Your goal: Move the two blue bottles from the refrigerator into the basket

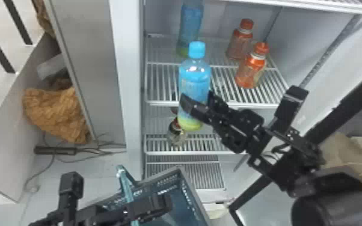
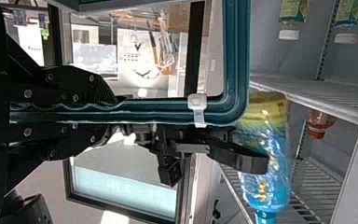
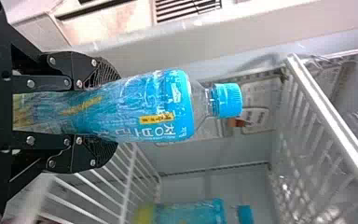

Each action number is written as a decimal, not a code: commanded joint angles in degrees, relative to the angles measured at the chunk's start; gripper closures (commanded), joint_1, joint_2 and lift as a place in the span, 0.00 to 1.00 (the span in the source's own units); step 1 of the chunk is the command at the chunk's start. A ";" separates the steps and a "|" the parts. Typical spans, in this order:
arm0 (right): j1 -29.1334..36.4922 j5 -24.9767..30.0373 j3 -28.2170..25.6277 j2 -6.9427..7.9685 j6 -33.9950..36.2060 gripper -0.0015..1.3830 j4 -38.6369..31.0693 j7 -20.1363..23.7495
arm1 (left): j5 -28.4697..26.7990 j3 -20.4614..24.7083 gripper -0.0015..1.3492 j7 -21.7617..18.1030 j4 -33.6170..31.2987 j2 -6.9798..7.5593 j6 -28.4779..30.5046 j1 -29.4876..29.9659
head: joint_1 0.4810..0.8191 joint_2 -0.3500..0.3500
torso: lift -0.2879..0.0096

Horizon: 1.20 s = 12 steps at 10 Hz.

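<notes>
Left gripper [image 2: 114, 113]: clamped on the handle of the basket.
Basket [image 2: 236, 56]: nearest the robot, low in front of the fridge, its mouth below the held bottle and a little to its left.
Right gripper [image 1: 197, 98]: fingers closed round the lower half of the held bottle, reaching in from the right.
Held bottle [image 1: 194, 75]: close to upright, cap above the fingers, base below them; it looks to be out in front of the shelf edge.
Path to basket: the relation that counts; back toward the robot, down and slightly left, with the base leading. The rim probably has to be cleared before lowering, and the base could catch on it.
Shelf [image 1: 164, 103]: just behind the held bottle.
Far bottle [image 1: 191, 22]: blue too, upright on that shelf, behind the held one and left of the orange bottles [image 1: 251, 67]; the right arm is nearer, but its gripper must be emptied first.
</notes>
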 commanded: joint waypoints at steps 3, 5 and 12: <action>4.96 -0.37 -0.62 0.00 4.35 0.92 -4.43 2.22 | -0.08 0.69 0.89 0.00 0.00 -0.44 -0.59 -0.10 | 0.63 0.27 | 0.93; 7.35 -0.48 -0.51 0.26 5.62 0.92 -5.98 3.09 | -0.19 1.38 0.89 0.00 0.00 -0.53 -1.01 -0.38 | 0.63 0.29 | 0.93; 13.39 -2.54 -0.39 0.09 13.21 0.92 -7.67 7.75 | -0.08 1.04 0.89 0.26 0.28 -0.18 -2.14 -2.21 | 0.63 0.35 | 0.93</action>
